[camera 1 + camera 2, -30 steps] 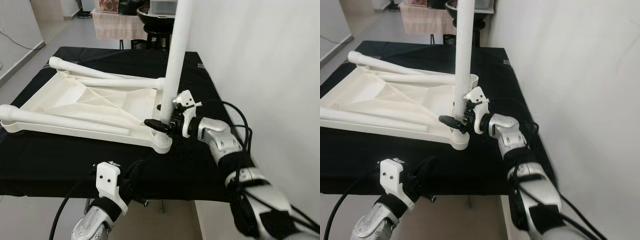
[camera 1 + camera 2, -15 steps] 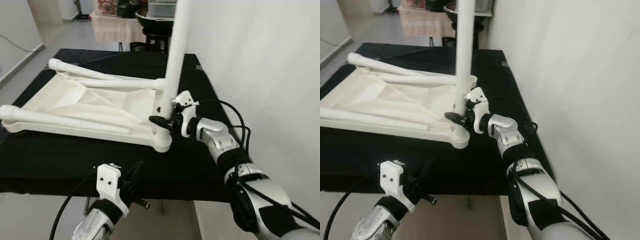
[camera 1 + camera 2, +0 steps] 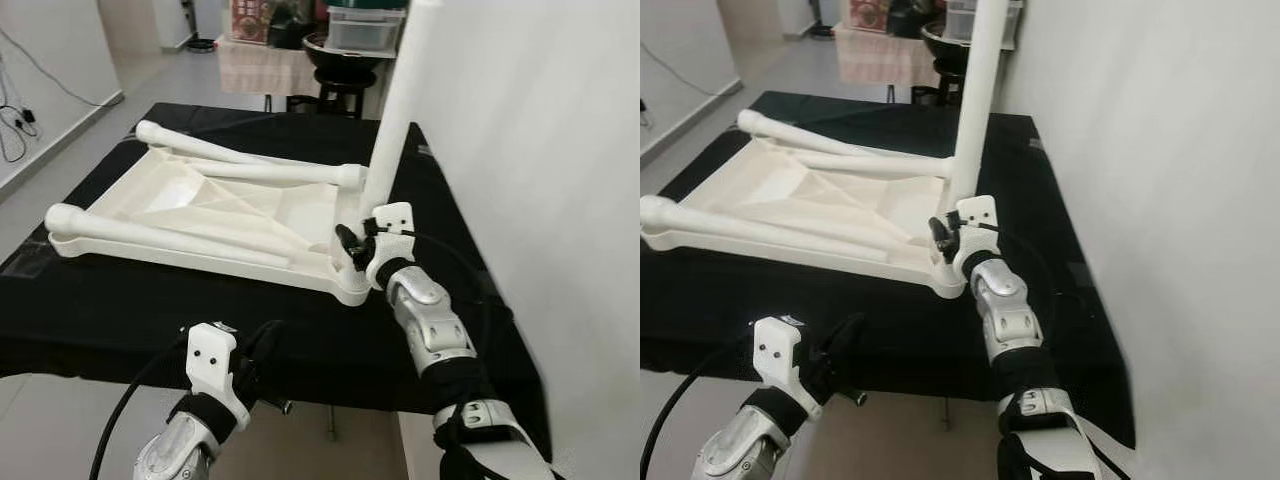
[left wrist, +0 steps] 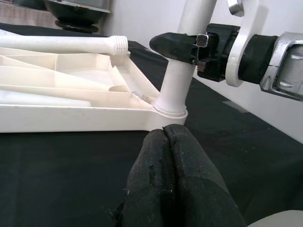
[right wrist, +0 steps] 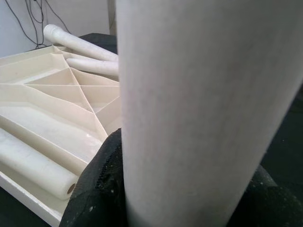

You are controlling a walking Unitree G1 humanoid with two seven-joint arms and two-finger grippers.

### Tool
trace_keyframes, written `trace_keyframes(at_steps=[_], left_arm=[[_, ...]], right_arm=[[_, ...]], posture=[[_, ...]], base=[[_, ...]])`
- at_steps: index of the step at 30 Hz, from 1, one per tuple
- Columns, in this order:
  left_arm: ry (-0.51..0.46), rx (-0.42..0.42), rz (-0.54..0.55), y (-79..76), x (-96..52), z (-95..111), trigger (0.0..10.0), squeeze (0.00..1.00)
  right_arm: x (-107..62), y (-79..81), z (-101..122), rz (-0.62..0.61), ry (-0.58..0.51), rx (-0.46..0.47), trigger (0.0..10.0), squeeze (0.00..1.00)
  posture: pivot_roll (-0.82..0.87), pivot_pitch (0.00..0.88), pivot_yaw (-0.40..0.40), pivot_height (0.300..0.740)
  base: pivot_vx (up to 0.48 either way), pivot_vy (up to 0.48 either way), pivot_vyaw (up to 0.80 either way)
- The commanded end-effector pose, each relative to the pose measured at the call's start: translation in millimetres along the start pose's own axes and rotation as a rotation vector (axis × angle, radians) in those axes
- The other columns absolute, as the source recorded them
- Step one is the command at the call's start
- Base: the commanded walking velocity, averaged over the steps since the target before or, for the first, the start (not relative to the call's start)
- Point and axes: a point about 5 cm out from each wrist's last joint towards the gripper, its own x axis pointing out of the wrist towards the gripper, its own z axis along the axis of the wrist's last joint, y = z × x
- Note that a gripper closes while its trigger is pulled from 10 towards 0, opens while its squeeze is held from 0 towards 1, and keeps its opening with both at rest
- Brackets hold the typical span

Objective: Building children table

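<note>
A white plastic children's tabletop (image 3: pixel 190 205) lies upside down on a black-covered table (image 3: pixel 110 310). Loose white legs (image 3: pixel 240 165) rest across it. One white leg (image 3: pixel 392 130) stands upright in the near right corner socket (image 3: pixel 350 285). My right gripper (image 3: pixel 352 245) is shut on this upright leg low down, just above the socket; in the right wrist view the leg (image 5: pixel 199 109) sits between the black fingers (image 5: pixel 97 189). My left gripper (image 3: pixel 262 345) hovers in front of the table's front edge, fingers (image 4: pixel 170 184) pressed together, holding nothing.
A white wall (image 3: pixel 540 150) runs close along the table's right side. Behind the table stand a cloth-covered stand (image 3: pixel 265 65) and a dark stool with a black bowl (image 3: pixel 345 50). Cables (image 3: pixel 15 130) hang against the wall at far left.
The view has shifted and turned. My right gripper stays on the upright leg, with the arm now reaching from nearer the front. The left gripper keeps its place.
</note>
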Motion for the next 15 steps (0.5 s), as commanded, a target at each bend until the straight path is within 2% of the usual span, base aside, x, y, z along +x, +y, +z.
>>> trace_keyframes(at_steps=[1, 5, 9, 10, 12, 15], left_arm=[[0.015, -0.007, 0.010, 1.1, -0.5, -3.3, 10.0, 0.00], [0.018, -0.005, 0.007, 1.3, -0.1, -3.4, 10.0, 0.00], [0.018, -0.004, 0.006, 1.1, -0.2, -3.4, 10.0, 0.00], [0.017, -0.004, 0.007, 1.1, -0.2, -3.0, 10.0, 0.00], [0.014, -0.003, 0.008, 1.3, 0.0, -2.5, 10.0, 0.00], [0.012, -0.003, 0.011, 1.2, 0.1, -2.2, 10.0, 0.00]], right_arm=[[-9.2, -7.1, -30.2, -0.097, 0.152, -0.069, 0.0, 0.00], [-23.6, -17.6, -26.7, -0.215, 0.155, -0.072, 0.0, 0.00], [-35.5, -18.7, -23.8, -0.264, 0.145, -0.036, 0.0, 0.00], [-42.8, -9.1, -23.9, -0.257, 0.139, 0.028, 0.0, 0.00], [-47.8, 2.9, -20.9, -0.225, 0.117, 0.060, 0.0, 0.00], [-41.5, 3.0, -21.0, -0.224, 0.122, 0.079, 0.0, 0.00]], posture=[[0.10, 0.046, -0.094, 0.740], [0.09, 0.046, -0.090, 0.740], [0.09, 0.051, -0.098, 0.740], [0.08, 0.056, -0.101, 0.740], [0.08, 0.052, -0.101, 0.740], [0.08, 0.052, -0.101, 0.740]], base=[[0.000, 0.000, 0.00], [0.000, 0.000, 0.00], [0.000, 0.000, 0.00], [0.000, 0.000, 0.00], [0.000, 0.000, 0.00], [0.000, 0.000, 0.00]])
